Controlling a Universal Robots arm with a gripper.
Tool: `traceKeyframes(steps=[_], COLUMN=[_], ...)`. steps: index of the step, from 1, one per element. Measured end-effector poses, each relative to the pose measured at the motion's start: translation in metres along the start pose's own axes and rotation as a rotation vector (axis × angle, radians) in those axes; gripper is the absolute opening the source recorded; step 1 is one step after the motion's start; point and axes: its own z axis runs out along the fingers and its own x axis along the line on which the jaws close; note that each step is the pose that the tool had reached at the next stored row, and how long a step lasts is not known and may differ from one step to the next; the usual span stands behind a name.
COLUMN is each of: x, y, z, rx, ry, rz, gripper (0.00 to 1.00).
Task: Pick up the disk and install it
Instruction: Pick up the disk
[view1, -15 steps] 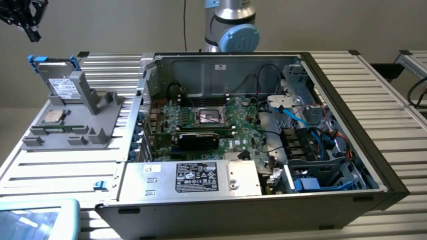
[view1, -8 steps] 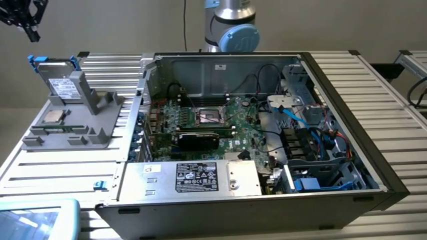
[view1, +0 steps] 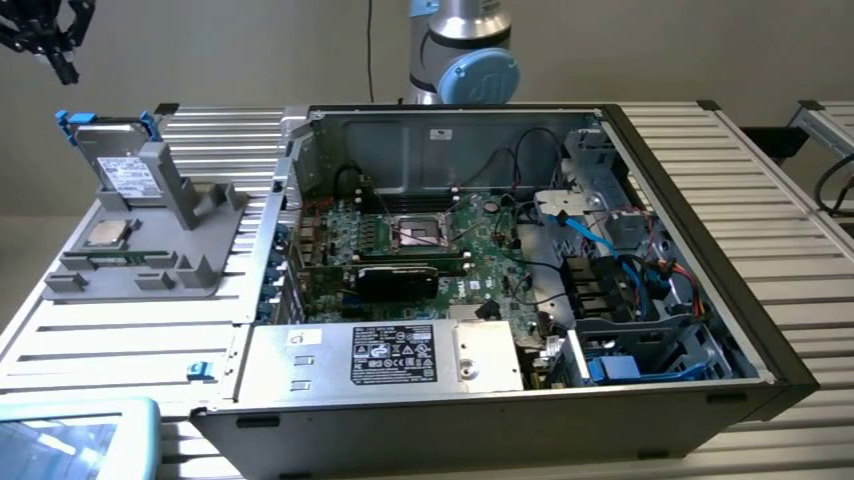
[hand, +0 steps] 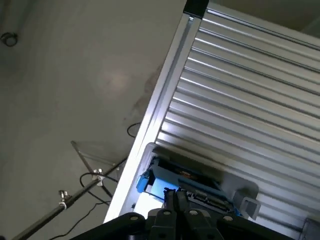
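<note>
The disk (view1: 118, 160) stands on edge in a grey holder (view1: 160, 240) on the slatted table, at the exterior view's left. It is silver with a white label and blue rails. My black gripper (view1: 62, 62) hangs well above it, near the picture's upper corner, apart from it. In the wrist view the gripper (hand: 177, 196) has its fingers pressed together with nothing between them, and the disk (hand: 172, 184) with its blue rail lies beyond the tips. The open computer case (view1: 534, 260) fills the middle of the table.
A small square CPU chip (view1: 107, 233) lies on the grey holder below the disk. Inside the case are a motherboard (view1: 427, 240), cables and a large silver box with a black label (view1: 400, 355). A pale blue-framed tablet (view1: 74, 440) sits at the near corner.
</note>
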Motion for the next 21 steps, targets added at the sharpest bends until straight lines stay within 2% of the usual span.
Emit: traceKeyframes(steps=[13,21], x=[0.0000,0.0000], y=[0.0000,0.0000], z=[0.0000,0.0000], rx=[0.0048,0.0053], ry=[0.0077,0.0110], rz=[-0.236,-0.381], gripper=[0.11,0.11])
